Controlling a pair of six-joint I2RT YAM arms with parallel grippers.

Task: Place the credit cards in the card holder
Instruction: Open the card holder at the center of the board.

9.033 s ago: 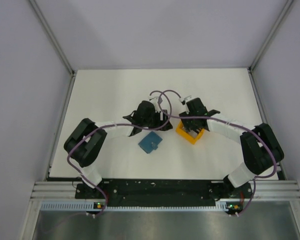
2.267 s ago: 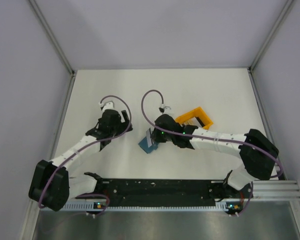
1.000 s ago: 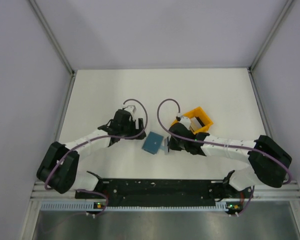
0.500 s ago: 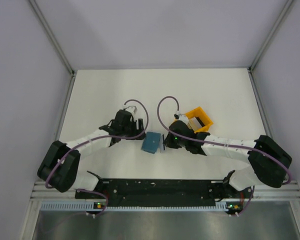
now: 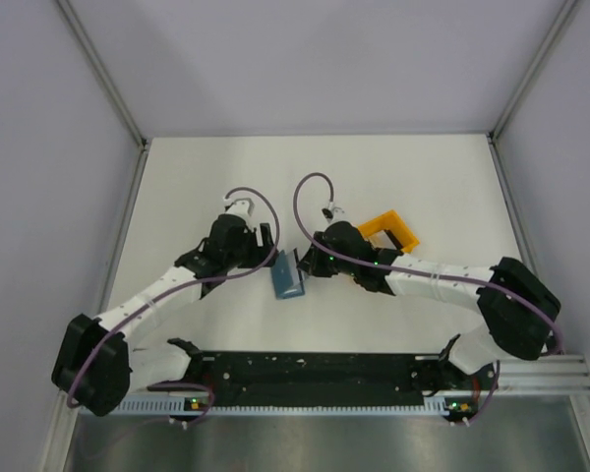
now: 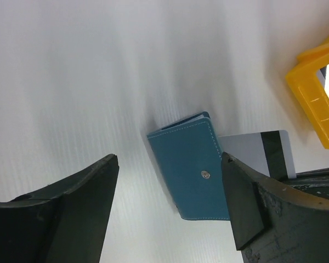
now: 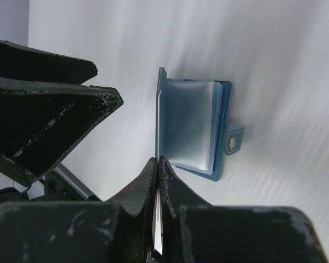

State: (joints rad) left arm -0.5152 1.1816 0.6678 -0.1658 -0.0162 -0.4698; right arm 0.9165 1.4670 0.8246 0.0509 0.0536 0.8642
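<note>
The teal-blue card holder (image 5: 286, 281) hangs above the white table between the two grippers. In the right wrist view the card holder (image 7: 189, 129) stands open, its pale blue pockets facing me. My right gripper (image 7: 157, 160) is shut on a thin credit card (image 7: 158, 238), seen edge-on, with its tips at the holder's near edge. From the left wrist, the holder's closed outer side (image 6: 189, 164) shows its snap, and the pale credit card (image 6: 252, 149) with a dark stripe sticks out behind it. My left gripper (image 6: 169, 159) is open, its fingers either side of the holder without touching it.
An orange open-frame rack (image 5: 389, 233) stands just behind the right arm's wrist, and the rack (image 6: 316, 104) also shows at the right edge of the left wrist view. The left gripper's fingers (image 7: 49, 107) fill the left side of the right wrist view. Walls enclose the table.
The right gripper has carried the card left, up to the holder. The holder has shifted slightly left and now stands partly open. The left arm has swung, its gripper staying beside the holder.
</note>
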